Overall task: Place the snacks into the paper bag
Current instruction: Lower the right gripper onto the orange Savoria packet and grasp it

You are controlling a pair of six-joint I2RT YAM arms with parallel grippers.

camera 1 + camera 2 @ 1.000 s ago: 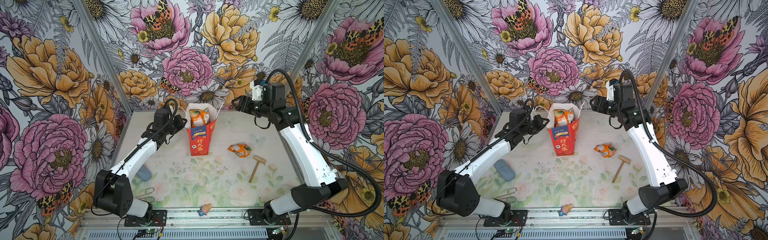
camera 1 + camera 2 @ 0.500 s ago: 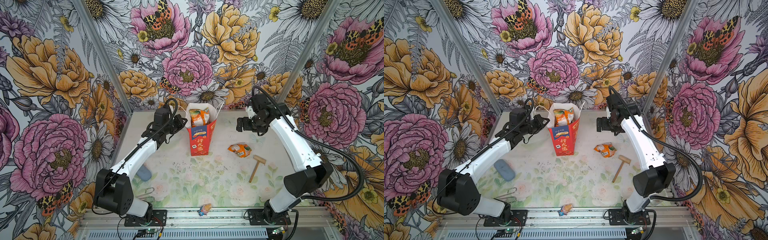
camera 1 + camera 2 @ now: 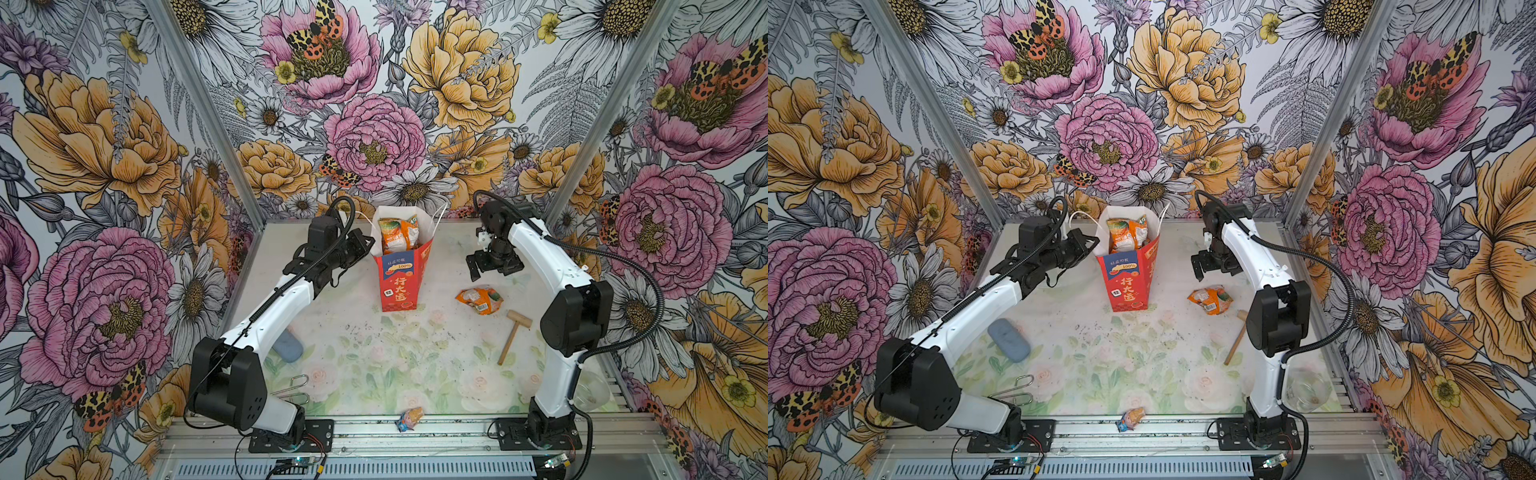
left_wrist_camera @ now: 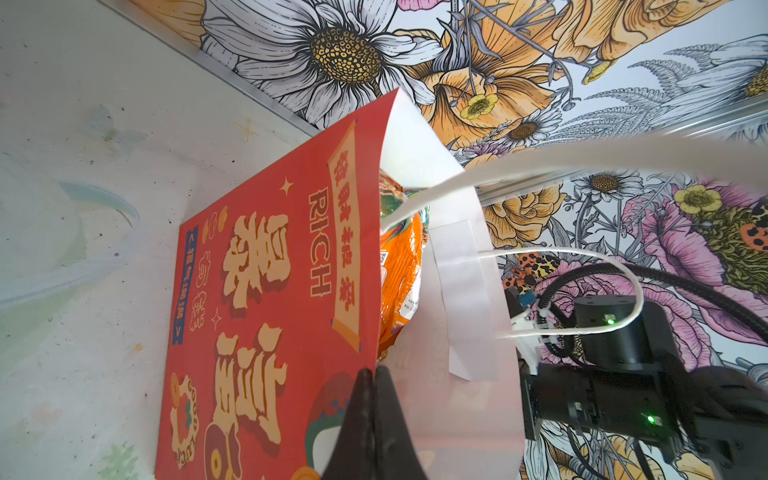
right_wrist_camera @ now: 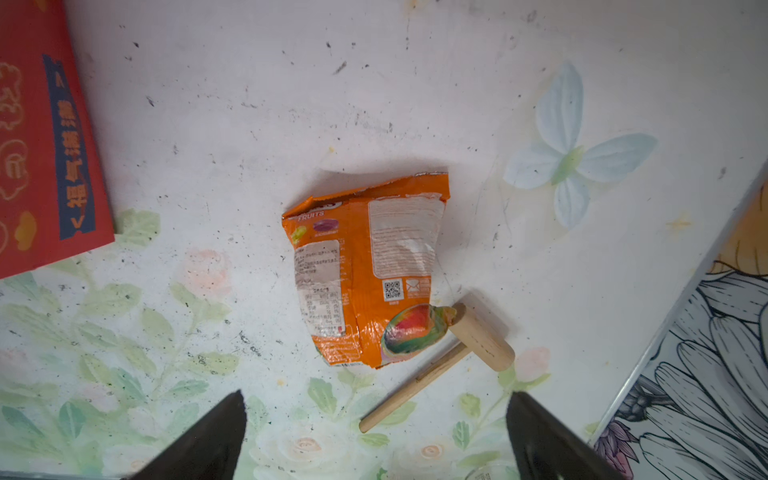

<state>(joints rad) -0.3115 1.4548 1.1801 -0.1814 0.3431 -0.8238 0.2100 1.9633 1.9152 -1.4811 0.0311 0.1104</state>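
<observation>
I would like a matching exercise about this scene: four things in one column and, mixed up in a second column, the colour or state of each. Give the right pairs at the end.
Column one
1. left gripper
2. right gripper
3. loose packet
4. mallet

Column two
a. wooden
b. open, holding nothing
c. shut on the rim of the bag
d. orange, lying outside the bag

Right pairs: 1-c, 2-b, 3-d, 4-a
</observation>
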